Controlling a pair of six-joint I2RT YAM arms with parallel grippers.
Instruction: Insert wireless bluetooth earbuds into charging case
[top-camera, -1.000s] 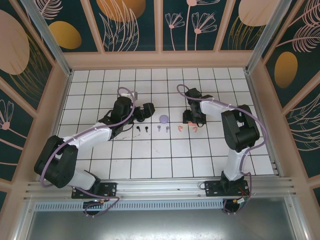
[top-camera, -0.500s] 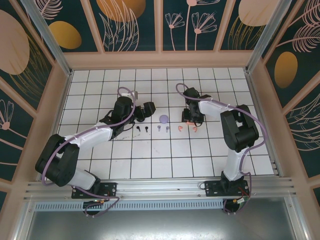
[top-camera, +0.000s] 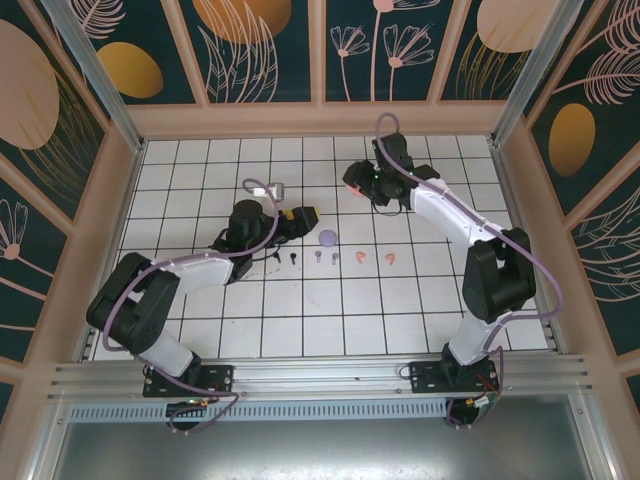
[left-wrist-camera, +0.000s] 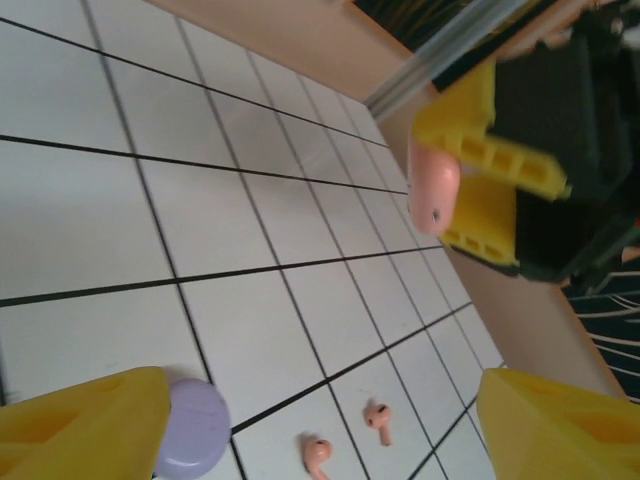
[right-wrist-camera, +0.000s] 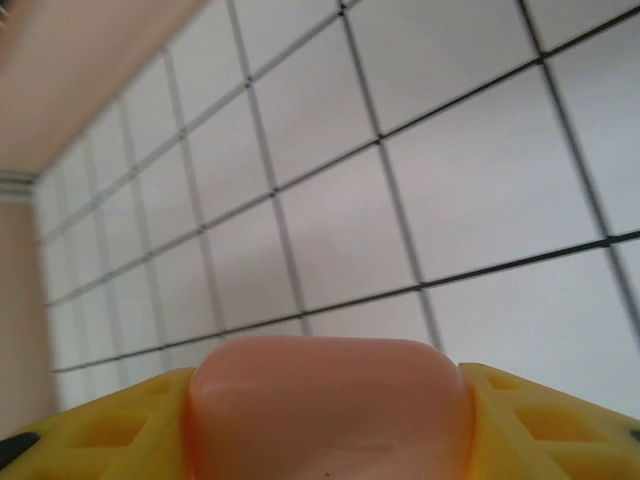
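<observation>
- Right pincer (top-camera: 360, 186): closed on the coral-pink case (top-camera: 352, 190), which sits crosswise between its yellow fingers. A second ago this pincer stood low over the table (top-camera: 300, 320), close beside the coral-pink earbuds (top-camera: 359, 259). It has since risen and swung toward the far wall, carrying the case with it.
- Meaning for the task: the case now hangs clear of the table. The coral-pink earbuds lie below the right pincer on its near side, well apart from it. Pick-up of the case appears complete. No earbud is seated yet, and the lid looks shut, so opening it is probably the next need.
- Left pincer (top-camera: 300, 214): its jaws stand wide apart with nothing between them. It has shifted only a little over the last second. The lilac case (top-camera: 328, 238) rests on the table just beside it, on the side toward the right pincer.
- Remaining earbuds: the black earbuds (top-camera: 293, 257) and lilac earbuds (top-camera: 317, 257) lie on the near side of the left pincer, in one row with the coral-pink pair.
- Left wrist view: it resolves what the top view leaves as a pink spot. The coral-pink case (left-wrist-camera: 435, 190) is seen edge-on, with a yellow finger on each flank and open air beneath it. The lilac case (left-wrist-camera: 192, 430) is partly tucked behind one finger of the left pincer.
- Right wrist view: the rounded body of the case (right-wrist-camera: 325, 410) fills the gap between the fingers (right-wrist-camera: 550, 420). This seating is too small to judge from above.
</observation>
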